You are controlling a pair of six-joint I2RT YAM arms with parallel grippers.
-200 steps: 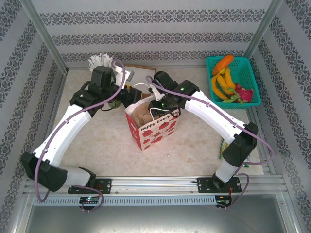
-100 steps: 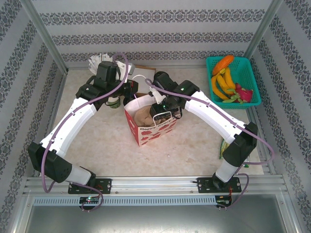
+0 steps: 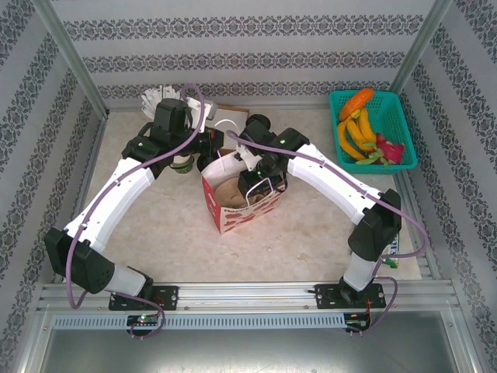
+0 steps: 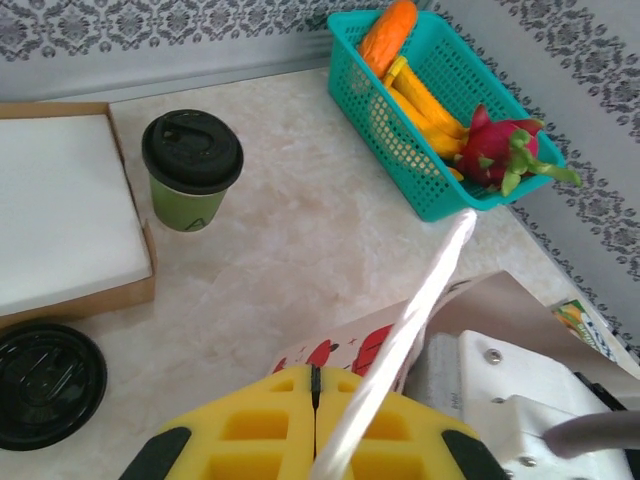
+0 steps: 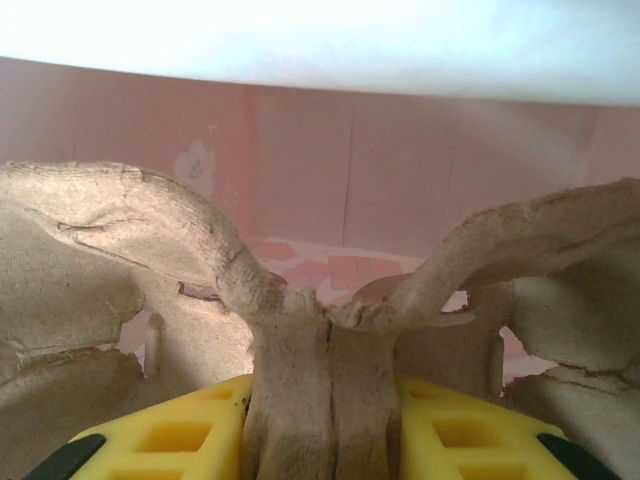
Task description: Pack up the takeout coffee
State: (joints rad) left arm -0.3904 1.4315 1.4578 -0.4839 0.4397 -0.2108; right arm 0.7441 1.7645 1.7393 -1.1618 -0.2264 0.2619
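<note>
Takeout coffee (image 4: 191, 170) — small pale-green paper cup with a round black plastic lid. It stands upright on the pale marbled desk (image 4: 290, 250), just beside the corner of a flat brown cardboard box (image 4: 70, 215) lined with white paper, and apart from the bag.

Loose black plastic lid (image 4: 45, 383) — round, lying flat on the desk beside the same box.

Red-and-white strawberry-print paper bag (image 3: 237, 214) — upright at mid-desk between the two arms, mouth open.

Left pincer (image 4: 315, 375) — yellow fingers pressed together, pinching the bag's white cord handle (image 4: 430, 285). The cord runs straight up and away from them.

Right pincer (image 5: 325, 395) — down inside the bag, yellow fingers clamped on the central rib of a brown moulded-pulp cup carrier (image 5: 150, 230). The bag's pink inner wall is behind it.

Teal plastic mesh basket (image 4: 445, 195) — near the far right wall, holding an orange vegetable (image 4: 385, 30), yellow fruit (image 4: 425, 100) and a pink dragon fruit (image 4: 500, 150).
</note>
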